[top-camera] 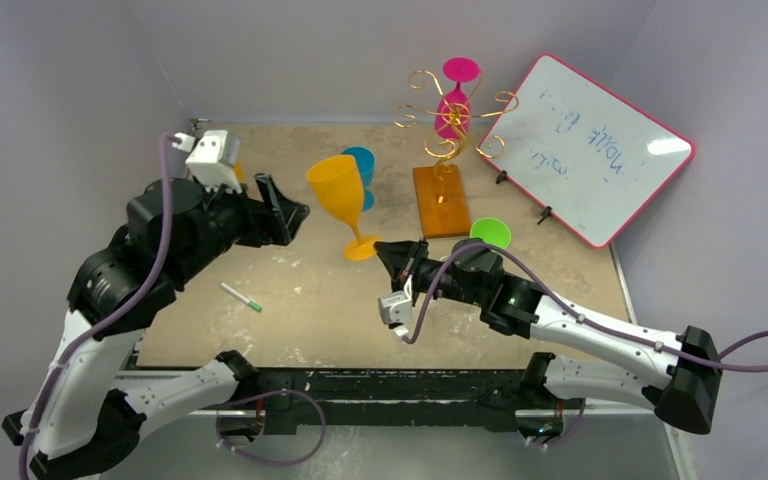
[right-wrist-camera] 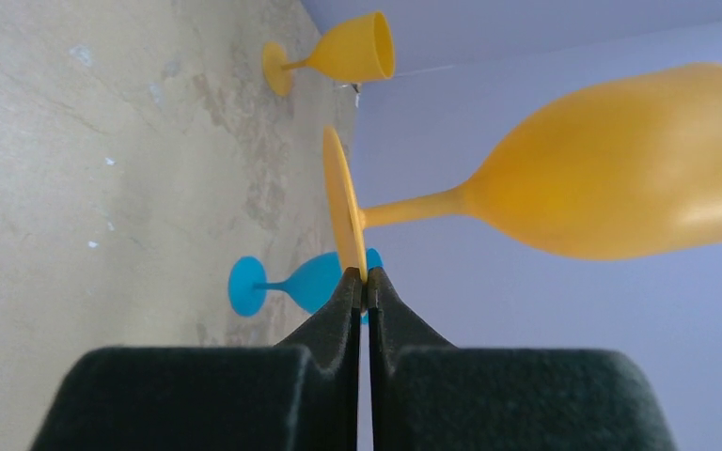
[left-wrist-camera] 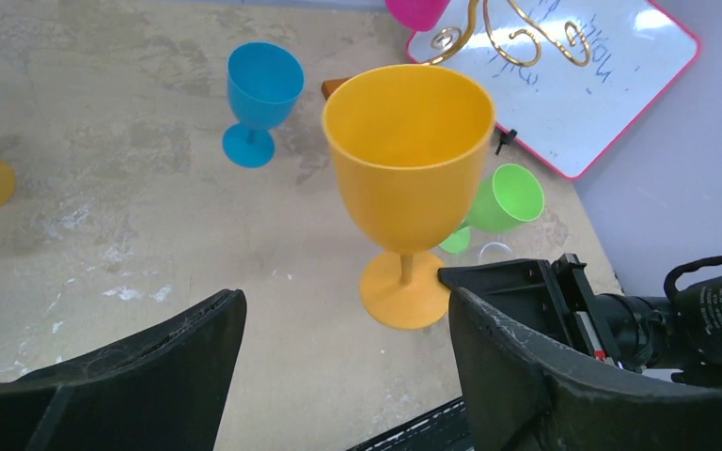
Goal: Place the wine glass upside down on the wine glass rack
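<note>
Tool on right arm pinches wine glass foot rim.

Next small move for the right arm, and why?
Probably carry the orange plastic wine glass towards the rack: the right end effector is shut on its foot rim, and the left end effector stands open, apart from it.

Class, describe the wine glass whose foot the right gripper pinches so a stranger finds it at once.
Find the gold wire rack at the back of the table. Left of its wooden base, in front of the blue glass, is a yellow-orange wine glass. Alone among the glasses, its foot rim is pinched by the right gripper.
</note>
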